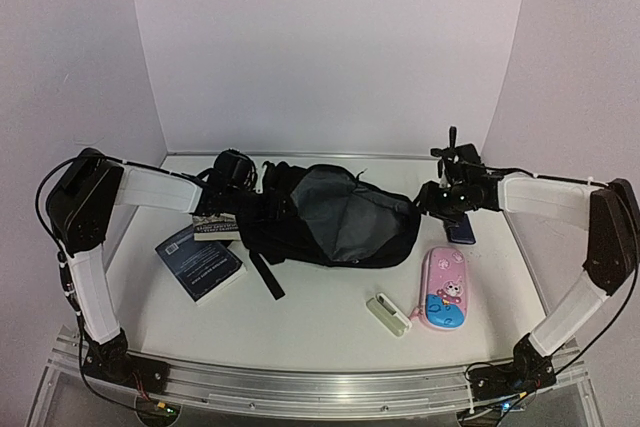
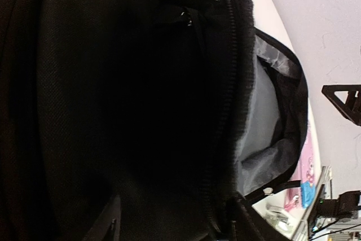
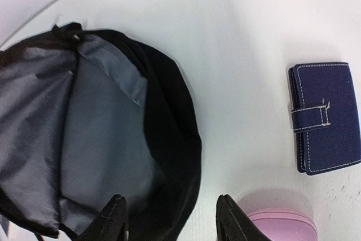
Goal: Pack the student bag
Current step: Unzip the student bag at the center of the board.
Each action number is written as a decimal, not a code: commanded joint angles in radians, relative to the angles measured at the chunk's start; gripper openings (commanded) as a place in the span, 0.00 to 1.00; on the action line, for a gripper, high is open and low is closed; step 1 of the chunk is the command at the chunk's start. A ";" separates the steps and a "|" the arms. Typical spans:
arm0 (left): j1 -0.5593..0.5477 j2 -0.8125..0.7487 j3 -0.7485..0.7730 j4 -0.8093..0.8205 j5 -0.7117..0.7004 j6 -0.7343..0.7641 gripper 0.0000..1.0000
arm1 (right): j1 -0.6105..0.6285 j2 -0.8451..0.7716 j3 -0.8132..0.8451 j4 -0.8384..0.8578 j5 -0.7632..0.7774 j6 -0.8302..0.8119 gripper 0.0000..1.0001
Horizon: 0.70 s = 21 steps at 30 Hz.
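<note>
Top external view shows the student bag (image 1: pixel 330 217) lying on the white table (image 1: pixel 320 347) between the two grippers, its mouth gaping and its grey lining exposed. The left gripper (image 1: pixel 232 172) sits at one end of the bag, over black fabric and straps. The right gripper (image 1: pixel 443 197) hangs just off the opposite end.

In the left wrist view the two fingers (image 2: pixel 110 224) stand apart, with dark cloth and a zipper line filling the space beyond them. Whether they touch the cloth cannot be told. The bag's open mouth lies off to one side of this gripper.

In the right wrist view the fingers (image 3: pixel 115 218) are also spread and clamp nothing, with the bag's black rim beneath the gap. A blue wallet (image 3: pixel 330 117) lies well out on the side away from the bag, and a pink pencil case (image 3: pixel 282 224) sits just beside the nearer finger.

A dark book (image 1: pixel 200 259) lies near the left gripper, and a small white object (image 1: pixel 388 313) rests beside the pencil case.
</note>
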<state>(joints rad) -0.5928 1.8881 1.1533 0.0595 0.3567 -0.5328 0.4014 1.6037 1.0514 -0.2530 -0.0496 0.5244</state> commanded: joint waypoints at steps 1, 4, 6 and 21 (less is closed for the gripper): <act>-0.001 -0.002 0.116 -0.022 0.107 0.099 0.69 | 0.044 -0.085 0.068 -0.012 -0.039 -0.018 0.56; -0.006 0.027 0.180 -0.047 0.122 0.135 0.77 | 0.084 -0.095 0.094 -0.011 -0.037 -0.014 0.58; -0.005 0.055 0.238 -0.106 0.104 0.167 0.80 | 0.108 -0.091 0.107 -0.011 -0.028 -0.009 0.58; -0.010 0.269 0.562 -0.247 0.161 0.252 0.65 | 0.190 0.001 0.082 0.046 -0.007 0.037 0.58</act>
<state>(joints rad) -0.5972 2.1358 1.6389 -0.1549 0.4957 -0.3148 0.5718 1.5710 1.1350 -0.2523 -0.0681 0.5330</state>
